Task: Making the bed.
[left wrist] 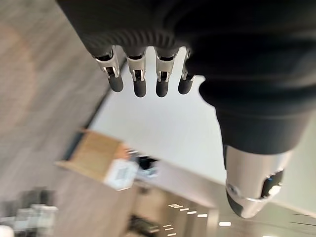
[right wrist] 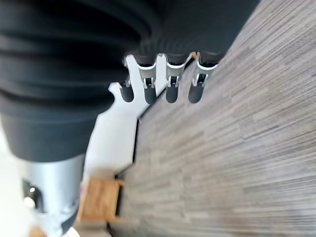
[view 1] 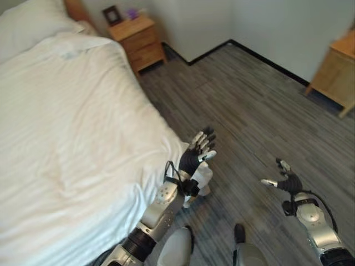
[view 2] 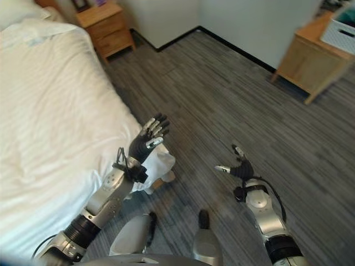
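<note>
Left hand (view 1: 195,158) at frame centre, fingers straight and empty, hides the duvet (view 1: 66,127) corner; right hand (view 1: 287,180), lower right, relaxed, holds nothing.

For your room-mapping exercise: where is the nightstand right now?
In the left eye view the nightstand stands at the top, against the far wall, right beside the head of the bed, with a small picture frame on it.

The bed (view 1: 66,138) lies left, a nightstand (view 1: 137,40) beside its head, another table (view 1: 335,75) far right.
</note>
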Controlling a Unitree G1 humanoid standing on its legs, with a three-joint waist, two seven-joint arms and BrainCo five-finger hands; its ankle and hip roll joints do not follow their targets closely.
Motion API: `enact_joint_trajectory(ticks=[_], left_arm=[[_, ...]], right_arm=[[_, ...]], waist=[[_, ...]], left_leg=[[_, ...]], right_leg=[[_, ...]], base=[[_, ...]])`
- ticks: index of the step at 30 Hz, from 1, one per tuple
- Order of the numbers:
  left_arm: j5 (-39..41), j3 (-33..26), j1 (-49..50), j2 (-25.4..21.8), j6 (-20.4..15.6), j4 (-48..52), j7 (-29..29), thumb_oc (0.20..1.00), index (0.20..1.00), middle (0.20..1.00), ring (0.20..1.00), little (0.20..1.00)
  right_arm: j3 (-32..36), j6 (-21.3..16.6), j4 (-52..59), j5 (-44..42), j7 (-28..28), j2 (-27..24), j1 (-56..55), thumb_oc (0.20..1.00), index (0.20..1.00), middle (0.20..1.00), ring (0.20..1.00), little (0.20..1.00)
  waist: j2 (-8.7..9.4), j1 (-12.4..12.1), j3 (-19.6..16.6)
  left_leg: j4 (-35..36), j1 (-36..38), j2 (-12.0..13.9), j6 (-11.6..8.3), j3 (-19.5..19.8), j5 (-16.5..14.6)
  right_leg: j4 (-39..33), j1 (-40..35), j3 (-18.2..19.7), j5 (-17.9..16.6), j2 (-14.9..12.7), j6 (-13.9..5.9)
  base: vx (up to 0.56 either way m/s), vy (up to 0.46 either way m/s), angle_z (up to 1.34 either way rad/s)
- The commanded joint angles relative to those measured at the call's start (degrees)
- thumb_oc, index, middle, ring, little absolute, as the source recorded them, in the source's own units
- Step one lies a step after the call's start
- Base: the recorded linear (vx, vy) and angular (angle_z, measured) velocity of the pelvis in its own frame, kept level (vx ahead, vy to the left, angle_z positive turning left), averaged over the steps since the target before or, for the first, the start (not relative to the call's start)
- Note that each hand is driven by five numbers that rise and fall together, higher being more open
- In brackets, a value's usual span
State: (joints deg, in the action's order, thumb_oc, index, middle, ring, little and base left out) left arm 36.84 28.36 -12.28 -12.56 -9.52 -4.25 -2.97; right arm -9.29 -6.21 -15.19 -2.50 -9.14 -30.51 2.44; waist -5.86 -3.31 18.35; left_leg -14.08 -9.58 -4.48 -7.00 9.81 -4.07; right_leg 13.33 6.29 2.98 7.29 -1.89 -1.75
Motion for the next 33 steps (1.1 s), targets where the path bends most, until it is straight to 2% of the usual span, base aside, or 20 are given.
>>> enact_joint_trajectory(ticks=[1,4,8,9,10,11,12,14,15,16,17,18,19,20,22,27,28,30,31,33], left_arm=[[-3.64,-1.99,1.89,0.86,-2.78,1.02,-1.58,1.000,1.000,1.000,1.000,1.000],[-2.76,-2.59,3.33,0.19,-2.80,0.92,-1.91,1.000,1.000,1.000,1.000,1.000],[-2.64,-3.09,4.43,-0.91,-2.35,0.78,-2.36,1.000,1.000,1.000,1.000,1.000],[-2.99,-3.23,4.51,-1.53,-2.27,0.92,-2.64,1.000,1.000,1.000,1.000,1.000],[-3.12,-3.34,4.44,-2.45,-2.25,1.25,-3.22,1.000,1.000,1.000,1.000,1.000],[-3.56,-3.27,4.18,-2.56,-2.25,1.23,-3.61,1.000,1.000,1.000,1.000,1.000],[-3.90,-3.04,3.59,-2.51,-2.36,0.92,-3.94,1.000,1.000,1.000,1.000,1.000],[-4.64,-2.98,2.81,-2.34,-2.67,0.54,-4.97,1.000,1.000,1.000,1.000,1.000],[-4.72,-3.10,2.37,-2.09,-2.74,0.18,-5.08,1.000,1.000,1.000,1.000,1.000],[-4.72,-3.12,2.37,-2.09,-2.74,0.17,-5.08,1.000,1.000,1.000,1.000,1.000],[-4.63,-3.52,2.45,-2.14,-2.92,0.01,-4.90,1.000,1.000,1.000,1.000,1.000],[-4.56,-3.67,2.74,-2.13,-2.99,-0.29,-4.69,1.000,1.000,1.000,1.000,1.000],[-4.56,-3.67,2.75,-2.12,-2.99,-0.29,-4.69,1.000,1.000,1.000,1.000,1.000],[-4.54,-3.86,3.01,-2.16,-2.94,-0.58,-4.34,1.000,1.000,1.000,1.000,1.000],[-4.57,-4.49,4.06,-2.39,-2.92,-1.31,-3.61,1.000,1.000,1.000,1.000,1.000],[-3.95,-5.88,6.23,-1.97,-2.58,-2.08,-3.09,1.000,1.000,1.000,1.000,1.000],[-3.59,-6.34,6.68,-1.67,-2.63,-2.59,-2.84,1.000,1.000,1.000,1.000,1.000],[-2.95,-6.87,6.98,-1.22,-2.45,-2.73,-2.93,1.000,1.000,1.000,1.000,1.000],[-2.61,-7.11,6.75,-1.16,-2.51,-2.44,-3.10,1.000,1.000,1.000,1.000,1.000],[-2.42,-7.04,6.23,-1.02,-2.39,-2.36,-3.28,1.000,1.000,1.000,1.000,1.000]], right_arm=[[-1.41,-1.78,2.64,4.43,-1.08,-1.08,0.52,1.000,1.000,1.000,1.000,1.000],[-2.77,-1.43,2.89,5.58,-0.19,-0.11,0.26,1.000,1.000,1.000,1.000,1.000],[-4.21,-1.47,2.96,6.77,0.14,0.92,0.57,1.000,1.000,1.000,1.000,1.000],[-4.31,-1.51,2.71,6.94,-0.04,1.44,0.71,1.000,1.000,1.000,1.000,1.000],[-4.27,-1.23,3.88,7.55,0.32,1.90,0.54,1.000,1.000,1.000,1.000,1.000],[-4.26,-1.25,4.72,7.76,0.52,1.81,0.33,1.000,1.000,1.000,1.000,1.000],[-3.90,-1.49,5.17,7.82,0.68,1.71,-0.10,1.000,1.000,1.000,1.000,1.000],[-3.09,-1.25,5.95,7.86,0.67,1.72,-0.63,1.000,1.000,1.000,1.000,1.000],[-2.63,-1.02,6.23,7.87,0.60,1.69,-1.01,1.000,1.000,1.000,1.000,1.000],[-2.65,-1.01,6.24,7.87,0.60,1.69,-1.00,1.000,1.000,1.000,1.000,1.000],[-1.76,-1.05,7.60,7.44,0.78,1.67,-1.92,1.000,1.000,1.000,1.000,1.000],[-1.36,-1.24,7.70,7.03,0.75,1.61,-2.40,1.000,1.000,1.000,1.000,1.000],[-1.36,-1.24,7.71,7.03,0.75,1.60,-2.41,1.000,1.000,1.000,1.000,1.000],[-1.05,-1.41,7.39,6.52,0.50,1.66,-2.75,1.000,1.000,1.000,1.000,1.000],[-0.87,-1.02,6.82,6.47,0.14,1.97,-2.91,1.000,1.000,1.000,1.000,1.000],[-0.65,-0.67,7.06,7.54,0.60,2.58,-4.72,1.000,1.000,1.000,1.000,1.000],[-0.60,-0.80,6.98,7.15,0.80,2.35,-4.82,1.000,1.000,1.000,1.000,1.000],[-0.60,-1.24,7.31,5.03,1.20,1.68,-4.53,1.000,1.000,1.000,1.000,1.000],[-0.69,-1.42,7.66,4.55,1.19,1.20,-3.69,1.000,1.000,1.000,1.000,1.000],[-0.81,-1.38,7.65,4.15,0.91,0.74,-2.95,1.000,1.000,1.000,1.000,1.000]], waist=[[1.96,-3.25,-2.30],[3.66,-4.21,-4.02],[6.68,-5.48,-5.17],[7.59,-6.11,-5.37],[8.49,-5.54,-4.57],[8.27,-4.52,-4.04],[7.19,-3.30,-3.76],[4.95,-1.13,-2.59],[4.72,0.20,-2.08],[4.77,0.37,-2.00],[4.40,1.66,-1.63],[4.66,2.22,-1.88],[4.60,2.26,-1.80],[4.93,2.92,-2.17],[4.96,4.08,-2.49],[5.88,4.53,-4.36],[5.71,4.37,-5.16],[4.77,2.80,-3.73],[5.42,1.96,-2.38],[5.79,1.33,-1.06]], left_leg=[[10.42,-3.70,-4.96,5.16,-0.22,9.61],[13.78,-0.60,-4.48,7.73,0.66,10.11],[15.58,1.84,-3.12,8.42,-1.74,9.31],[16.14,2.99,-2.62,8.60,-2.48,8.64],[17.39,6.54,-1.24,8.94,-3.13,6.88],[17.79,7.72,-0.37,9.19,-2.95,6.53],[18.43,8.96,1.26,9.13,-2.66,6.25],[19.08,10.90,3.41,8.73,-2.03,5.53],[19.08,11.65,3.07,8.73,-1.19,4.63],[19.08,11.71,2.99,8.74,-1.04,4.65],[19.08,13.31,3.24,8.36,-0.39,2.94],[19.08,14.01,3.00,8.16,-0.01,2.02],[19.08,14.12,3.05,8.15,0.04,1.99],[19.08,15.11,2.64,8.01,1.06,0.86],[19.08,17.42,2.64,7.47,2.87,-1.74],[19.08,23.18,4.31,6.88,4.02,-6.70],[16.29,23.74,5.33,6.08,3.87,-7.33],[-3.91,15.54,5.01,2.85,0.80,-1.48],[-11.12,11.10,4.01,2.12,-0.43,2.61],[-18.77,6.63,3.85,2.28,-2.31,3.79]], right_leg=[[-18.33,-18.68,4.73,0.62,6.54,-0.25],[-17.36,-20.00,6.96,1.55,6.66,0.06],[-12.67,-20.02,7.02,2.45,5.92,-1.43],[-8.85,-18.85,5.88,1.87,5.71,-3.00],[2.91,-12.87,1.82,-2.35,4.83,-8.67],[9.46,-9.20,0.89,-5.89,5.10,-12.08],[14.13,-5.68,0.26,-8.44,6.87,-13.25],[19.22,1.74,-2.82,-8.40,6.18,-13.25],[17.64,3.54,-4.48,-6.36,3.71,-12.10],[17.71,3.47,-4.61,-6.26,3.60,-12.10],[9.97,4.93,-5.74,-3.64,1.78,-8.10],[3.17,4.73,-5.38,-3.52,1.70,-6.44],[3.04,4.56,-5.44,-3.57,1.73,-6.43],[-4.38,5.25,-4.33,-4.88,1.70,-5.75],[-14.04,8.14,-3.58,-9.36,0.36,-7.23],[-16.86,5.24,-4.51,-12.97,-0.40,-6.90],[-17.06,3.81,-4.69,-12.97,-0.05,-6.68],[-17.99,-2.47,-6.05,-10.99,0.45,-4.51],[-18.23,-4.04,-6.90,-10.69,-0.76,-3.41],[-18.33,-5.52,-7.69,-10.18,-1.36,-2.46]], base=[[0.34,-0.005,-0.76],[0.38,-0.022,-1.07],[0.34,-0.016,-1.11],[0.37,-0.089,-0.46],[0.34,-0.069,-0.76],[0.34,-0.041,-0.63],[0.22,0.000,-0.29],[0.22,0.049,0.07],[0.17,0.064,0.17],[0.32,-0.018,0.44],[0.35,-0.075,0.36],[0.35,-0.074,0.25],[0.31,-0.092,0.18],[0.31,-0.103,0.27],[0.45,-0.169,0.42],[0.38,-0.151,0.51],[0.41,-0.243,0.18],[0.23,-0.203,0.14],[0.07,-0.139,0.08],[0.04,-0.134,0.00]])
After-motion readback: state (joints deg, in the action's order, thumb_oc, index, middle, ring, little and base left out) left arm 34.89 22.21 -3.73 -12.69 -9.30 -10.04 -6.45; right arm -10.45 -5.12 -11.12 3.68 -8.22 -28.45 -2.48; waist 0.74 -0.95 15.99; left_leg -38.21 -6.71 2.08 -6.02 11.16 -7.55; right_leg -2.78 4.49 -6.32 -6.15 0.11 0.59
